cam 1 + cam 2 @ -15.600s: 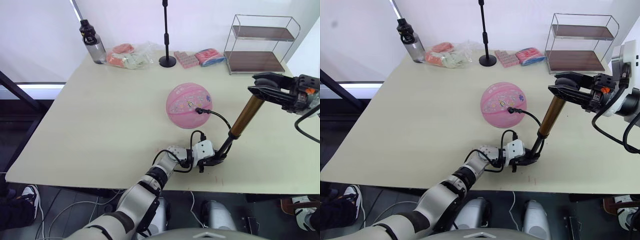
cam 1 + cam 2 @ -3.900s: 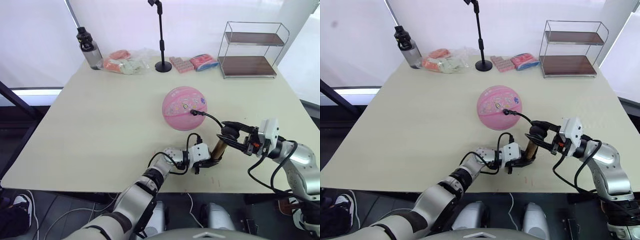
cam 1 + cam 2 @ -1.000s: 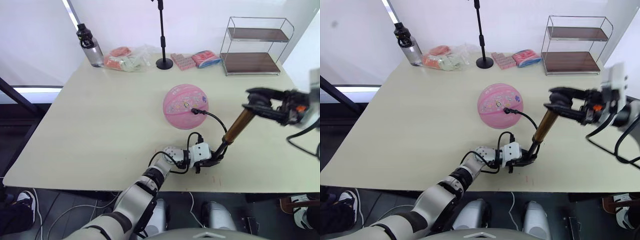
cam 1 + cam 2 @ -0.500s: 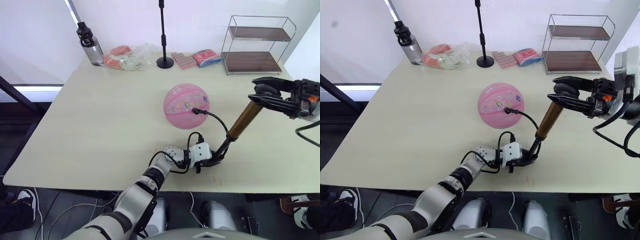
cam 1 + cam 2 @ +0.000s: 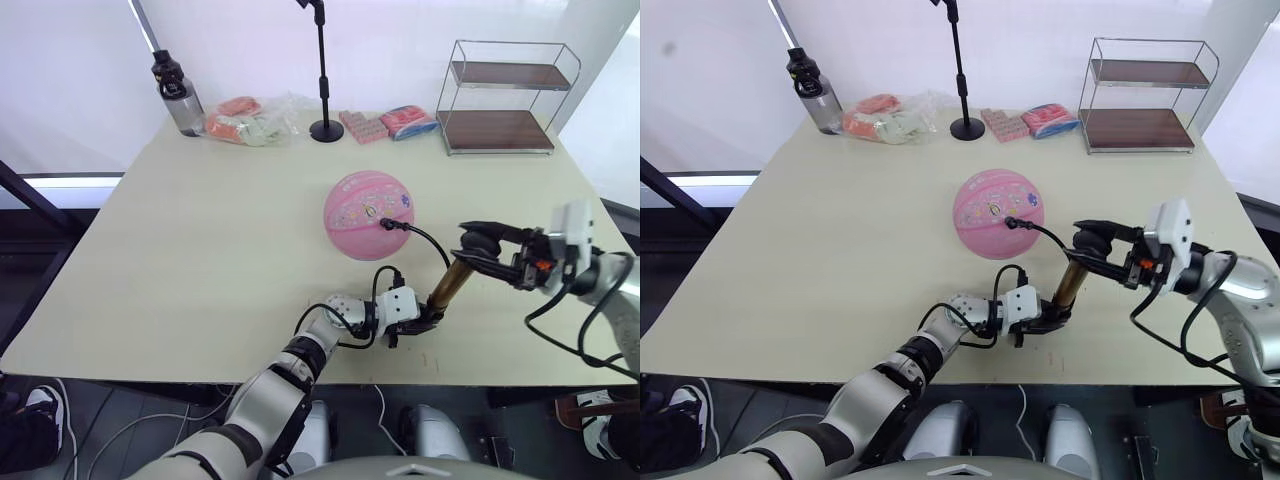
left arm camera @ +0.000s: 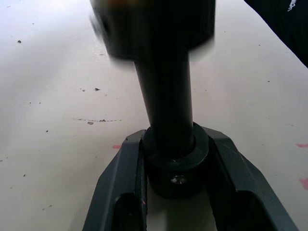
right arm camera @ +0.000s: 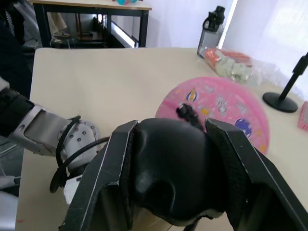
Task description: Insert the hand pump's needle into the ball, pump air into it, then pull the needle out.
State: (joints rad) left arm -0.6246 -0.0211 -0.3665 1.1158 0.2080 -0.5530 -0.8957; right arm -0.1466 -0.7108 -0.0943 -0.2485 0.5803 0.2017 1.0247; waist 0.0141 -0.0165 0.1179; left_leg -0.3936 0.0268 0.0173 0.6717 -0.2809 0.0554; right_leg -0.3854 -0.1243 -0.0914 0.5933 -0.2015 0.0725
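The pink ball (image 5: 366,213) rests mid-table, with the needle's black fitting (image 5: 384,223) stuck in its near side. From there the thin black hose (image 5: 430,242) curves down to the hand pump (image 5: 446,286), which stands tilted near the front edge. My left gripper (image 5: 418,320) is shut on the pump's black base cap (image 6: 176,166), pinning it to the table. My right gripper (image 5: 484,246) is shut on the black T-handle (image 7: 172,166), pushed low over the gold barrel. The right wrist view shows the ball (image 7: 219,107) and the fitting (image 7: 186,112) beyond the handle.
Along the far edge stand a water bottle (image 5: 173,94), a plastic bag of items (image 5: 248,119), a black stand (image 5: 324,128), pink packets (image 5: 388,122) and a wire shelf (image 5: 503,98). The table's front edge (image 5: 300,375) runs just below the left gripper.
My right gripper has pushed the T-handle down and in toward the base, so less of the gold barrel shows. The left gripper and ball stay put.
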